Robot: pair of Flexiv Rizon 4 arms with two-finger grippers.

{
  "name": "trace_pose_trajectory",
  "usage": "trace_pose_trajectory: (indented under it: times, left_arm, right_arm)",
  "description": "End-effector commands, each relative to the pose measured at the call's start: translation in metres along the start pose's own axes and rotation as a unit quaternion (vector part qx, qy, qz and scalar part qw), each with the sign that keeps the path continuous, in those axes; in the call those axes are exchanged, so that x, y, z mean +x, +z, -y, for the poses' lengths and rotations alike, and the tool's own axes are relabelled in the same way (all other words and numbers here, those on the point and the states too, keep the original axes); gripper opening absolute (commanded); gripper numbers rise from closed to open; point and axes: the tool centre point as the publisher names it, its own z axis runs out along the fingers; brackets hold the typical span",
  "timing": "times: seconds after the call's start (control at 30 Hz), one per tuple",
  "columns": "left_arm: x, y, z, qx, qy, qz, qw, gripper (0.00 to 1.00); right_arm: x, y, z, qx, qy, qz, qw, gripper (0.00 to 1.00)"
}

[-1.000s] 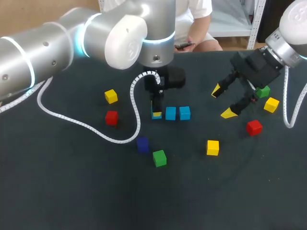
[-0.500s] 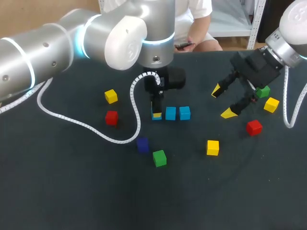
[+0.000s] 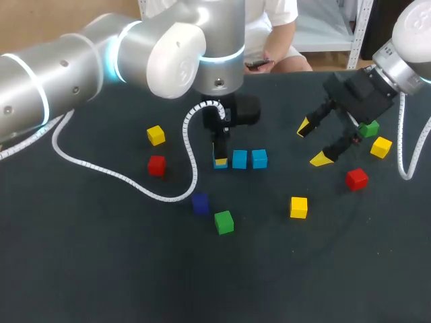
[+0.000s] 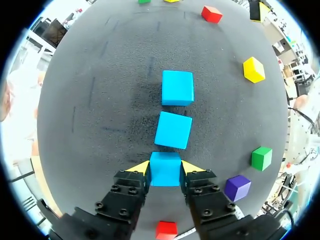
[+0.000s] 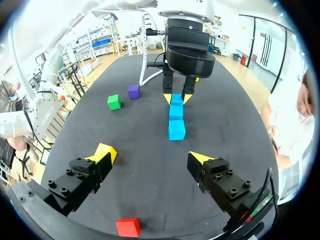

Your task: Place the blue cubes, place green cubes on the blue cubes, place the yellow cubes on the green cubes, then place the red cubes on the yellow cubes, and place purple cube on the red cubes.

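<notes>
Blue cubes make a row of three on the dark surface (image 3: 101, 269): the far blue cube (image 4: 177, 88), the middle blue cube (image 4: 173, 130), and the near blue cube (image 4: 165, 169), which appears to rest just beside the middle one. The left pincer (image 3: 220, 160) is clamped on that near blue cube, one yellow tip against each side. Over the past second nothing has shifted: same grip, same cube positions, and the right pincer (image 3: 315, 142) hangs as before, fingers wide apart above the surface, near a red cube (image 3: 357, 179). The base row looks laid, so I read the stillness as a pause before release; the green cube (image 3: 224, 222) beside the purple cube (image 3: 200, 202) seems a likely next pick
</notes>
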Motion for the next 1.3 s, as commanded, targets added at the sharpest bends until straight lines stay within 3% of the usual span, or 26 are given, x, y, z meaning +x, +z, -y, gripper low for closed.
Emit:
trace_pose_trajectory:
  times: [0.03,0.8,0.97,1.0,1.03,1.07,1.3]
  left_arm:
    - [-0.0009,0.0024,-0.0018,0.002,0.0,-0.001,1.0,0.0]
    - [0.0001,0.0028,-0.0057,-0.004,0.002,0.001,1.0,0.02]
    - [0.0,0.0038,-0.0053,-0.003,0.002,0.009,1.0,0.33]
    - [0.0,0.0039,-0.0051,-0.003,0.002,0.009,1.0,0.51]
    - [0.0,0.004,-0.0047,-0.002,0.002,0.01,1.0,0.8]
    - [0.0002,0.0041,-0.0042,-0.002,0.001,0.011,1.0,1.0]
    - [0.0051,0.0011,-0.0007,-0.003,-0.007,0.014,1.0,1.0]
  right_arm:
    - [0.0001,0.0,0.0,0.0,0.0,0.001,1.0,1.0]
    - [0.0001,0.0,0.0,0.0,0.0,0.001,1.0,1.0]
    - [0.0001,0.0,0.0,0.0,0.0,0.001,1.0,1.0]
    - [0.0001,0.0,0.0,0.0,0.0,0.001,1.0,1.0]
    - [0.0001,0.0,0.0,0.0,0.0,0.001,1.0,1.0]
    - [0.0001,0.0,0.0,0.0,0.0,0.001,1.0,1.0]
    - [0.0001,0.0,0.0,0.0,0.0,0.001,1.0,1.0]
